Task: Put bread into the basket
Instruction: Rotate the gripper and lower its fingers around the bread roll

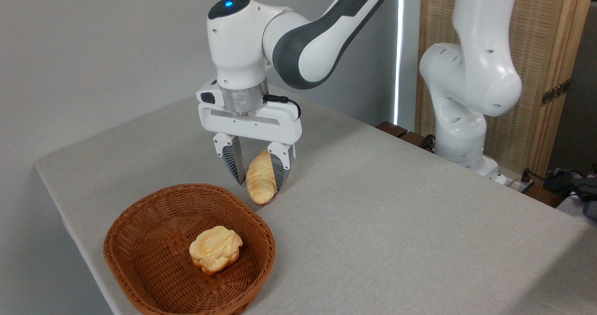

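Basket (140, 240) sits front-left on the table (396, 221), near the front-left edge. One lumpy pale bun (215, 249) is already inside, right of centre. Not my target.

Just beyond the basket's far rim: my gripper (259, 175), fingers pointing down, open around the braided bread (261, 177). One finger is on each side of the loaf, which rests on the cloth. Loaf is outside the basket, close to the rim.

My read: grasp is next, then transfer. To do it well:
- once gripped, lift straight up first, enough for the loaf to clear the wicker rim; dragging sideways would likely catch the rim and shove the basket
- the loaf may pivot in the grip; move slowly, no jerks
- aim for the bare weave left of the bun, not on top of it
- come down low before letting go, so it doesn't bounce out

Right of all this: bare cloth, then the arm's base (466, 119) at the table's far-right edge.
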{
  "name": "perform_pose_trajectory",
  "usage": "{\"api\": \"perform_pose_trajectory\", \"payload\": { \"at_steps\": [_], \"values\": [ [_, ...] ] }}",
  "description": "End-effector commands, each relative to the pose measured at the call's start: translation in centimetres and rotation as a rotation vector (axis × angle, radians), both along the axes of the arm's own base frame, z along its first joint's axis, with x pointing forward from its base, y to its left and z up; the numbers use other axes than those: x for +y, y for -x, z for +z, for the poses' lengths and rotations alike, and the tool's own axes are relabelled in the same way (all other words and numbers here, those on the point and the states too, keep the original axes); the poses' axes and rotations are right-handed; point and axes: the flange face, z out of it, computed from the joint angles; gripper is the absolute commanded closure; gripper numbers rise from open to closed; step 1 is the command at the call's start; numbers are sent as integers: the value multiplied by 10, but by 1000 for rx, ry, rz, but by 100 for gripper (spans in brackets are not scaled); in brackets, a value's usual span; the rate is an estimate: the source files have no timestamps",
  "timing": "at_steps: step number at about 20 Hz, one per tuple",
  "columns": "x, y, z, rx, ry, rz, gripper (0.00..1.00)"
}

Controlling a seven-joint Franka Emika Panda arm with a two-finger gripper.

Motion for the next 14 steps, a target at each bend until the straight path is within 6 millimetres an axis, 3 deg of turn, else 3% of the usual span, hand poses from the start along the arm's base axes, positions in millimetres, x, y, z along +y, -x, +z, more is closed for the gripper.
{"api": "perform_pose_trajectory", "payload": {
  "at_steps": [1, 3, 6, 7, 14],
  "values": [
    [-3, 1, -2, -7, -17, 5, 0],
    [-3, 1, -2, -7, -22, 2, 3],
    [-3, 1, -1, -13, -23, -1, 20],
    [-3, 1, -1, -13, -23, -1, 30],
    [-1, -1, 1, -32, -55, -34, 63]
  ]
}}
